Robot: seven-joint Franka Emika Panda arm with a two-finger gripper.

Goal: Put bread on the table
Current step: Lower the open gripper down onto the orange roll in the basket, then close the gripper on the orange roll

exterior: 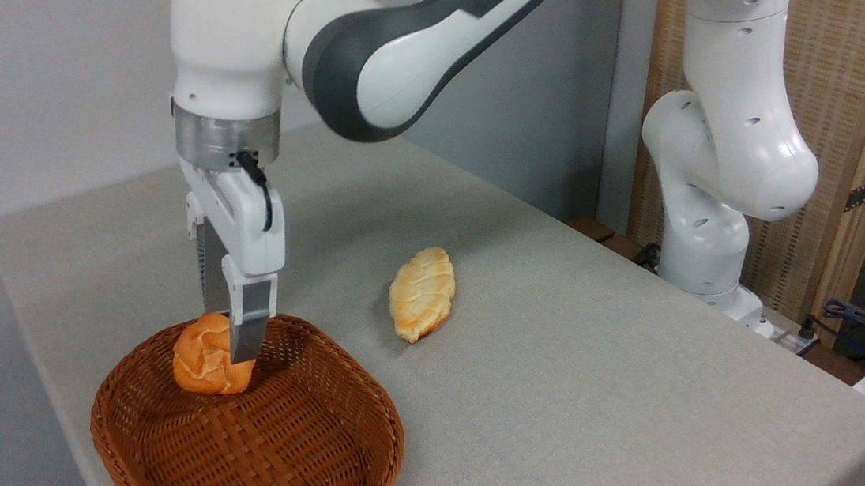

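wicker basket [301, 453] nearest, on the table [582, 416] | bread [206, 356] at its back rim | gripper [233, 339] straddles it from above, jaws open around the bun | oval loaf [421, 293] already lies on the cloth

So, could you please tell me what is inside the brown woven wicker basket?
The brown woven wicker basket holds one small orange-golden knotted bun, with the gripper fingers open around it. The near grey finger hides part of the bun; otherwise only bare weave shows.
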